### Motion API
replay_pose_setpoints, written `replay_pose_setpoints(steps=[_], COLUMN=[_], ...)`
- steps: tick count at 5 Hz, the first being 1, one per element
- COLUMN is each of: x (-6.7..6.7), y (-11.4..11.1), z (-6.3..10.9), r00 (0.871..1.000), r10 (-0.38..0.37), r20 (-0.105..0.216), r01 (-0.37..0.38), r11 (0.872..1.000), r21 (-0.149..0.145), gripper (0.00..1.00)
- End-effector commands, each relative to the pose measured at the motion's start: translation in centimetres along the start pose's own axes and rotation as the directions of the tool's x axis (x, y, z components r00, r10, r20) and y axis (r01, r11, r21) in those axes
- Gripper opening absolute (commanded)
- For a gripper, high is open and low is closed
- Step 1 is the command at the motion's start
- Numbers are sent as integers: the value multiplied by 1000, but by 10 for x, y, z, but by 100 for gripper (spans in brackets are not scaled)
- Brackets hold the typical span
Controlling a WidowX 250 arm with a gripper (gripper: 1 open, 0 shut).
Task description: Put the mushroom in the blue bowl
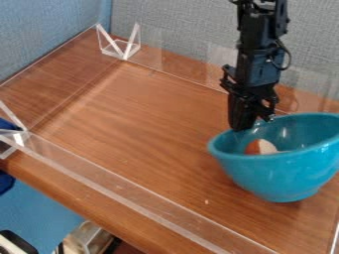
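The blue bowl (276, 177) sits at the right of the wooden table, tipped so its outer wall faces the camera. The mushroom (267, 147) lies inside it near the left rim. Only part of its reddish cap and a bit of pale stalk show above the wall. My black gripper (247, 124) points straight down at the bowl's back-left rim. Its fingers are shut with nothing visible between them. The fingertips are at or just behind the rim, and I cannot tell whether they touch it.
A low clear acrylic wall (119, 189) runs around the wooden table top (126, 109), with clear triangular brackets (122, 45) at the far corner. A blue object (8, 129) shows at the left edge. The bowl is close to the table's right edge.
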State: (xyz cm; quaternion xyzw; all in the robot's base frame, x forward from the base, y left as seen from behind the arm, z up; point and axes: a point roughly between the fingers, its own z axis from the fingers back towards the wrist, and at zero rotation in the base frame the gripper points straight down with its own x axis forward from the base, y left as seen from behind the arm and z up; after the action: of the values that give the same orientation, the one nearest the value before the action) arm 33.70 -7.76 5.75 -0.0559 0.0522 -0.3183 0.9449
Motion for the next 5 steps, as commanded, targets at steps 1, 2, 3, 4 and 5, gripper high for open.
replay_pose_setpoints(steps=[1, 2, 3, 4, 5], x=[16, 32, 41, 37, 34], y=[-16, -37, -56, -73, -77], z=[9, -4, -19, -21, -18], r00=[993, 976, 960, 947, 952], r10=[-111, -216, -280, -320, -306], r20=[35, 19, 5, -4, -10], r01=[110, 215, 280, 320, 306], r11=[993, 976, 960, 947, 952], r21=[31, 31, 23, 27, 24], gripper=[0, 0, 0, 0, 0])
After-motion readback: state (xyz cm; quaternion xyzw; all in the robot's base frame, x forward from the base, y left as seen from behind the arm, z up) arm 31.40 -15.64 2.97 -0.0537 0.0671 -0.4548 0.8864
